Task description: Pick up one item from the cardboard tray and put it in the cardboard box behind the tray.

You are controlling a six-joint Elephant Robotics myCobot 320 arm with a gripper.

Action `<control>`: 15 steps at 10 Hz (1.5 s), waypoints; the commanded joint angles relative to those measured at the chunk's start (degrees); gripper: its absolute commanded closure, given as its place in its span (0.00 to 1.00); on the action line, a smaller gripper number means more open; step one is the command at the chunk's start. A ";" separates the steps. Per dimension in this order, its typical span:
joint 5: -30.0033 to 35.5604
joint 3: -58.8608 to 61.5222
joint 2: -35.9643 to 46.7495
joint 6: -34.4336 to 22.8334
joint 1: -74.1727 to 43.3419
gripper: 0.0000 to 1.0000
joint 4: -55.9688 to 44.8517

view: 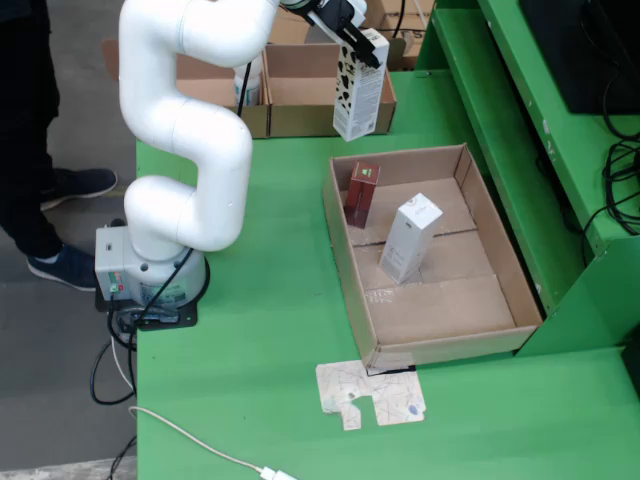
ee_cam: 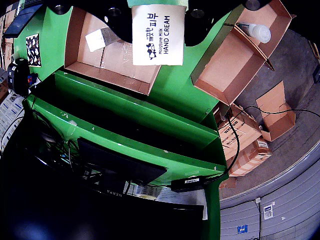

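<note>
The hand cream carton (view: 359, 95), white with black cow-patch markings, hangs in the air in the gripper (view: 352, 38), whose jaws are closed on its upper end; in the fixed view it sits over the green table (view: 260, 330) between the cardboard tray (view: 345, 262) and the cardboard box (view: 300, 92) at the table's far edge, its lower end overlapping the box's front wall. In the gripper view the carton's face (ee_cam: 158, 35) reads "Moisture Milk HAND CREAM", held between two dark fingers (ee_cam: 118, 22). The tray holds two upright cartons: a dark red box (view: 361, 194) near its far left corner and a white box (view: 410, 238) near the middle. The rest of the tray floor is bare cardboard. The box is split by a divider, and a white bottle (view: 249, 82) stands in its left compartment in the fixed view. A flattened printed cardboard piece (view: 370, 394) lies on the table just in front of the tray.
</note>
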 commanded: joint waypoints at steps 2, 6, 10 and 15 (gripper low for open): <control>-0.73 0.96 0.68 0.34 0.42 1.00 0.80; -2.24 0.96 -0.66 3.18 5.82 1.00 3.83; -5.64 0.96 -3.78 6.45 12.52 1.00 9.19; -7.64 0.96 -10.02 5.77 15.60 1.00 17.38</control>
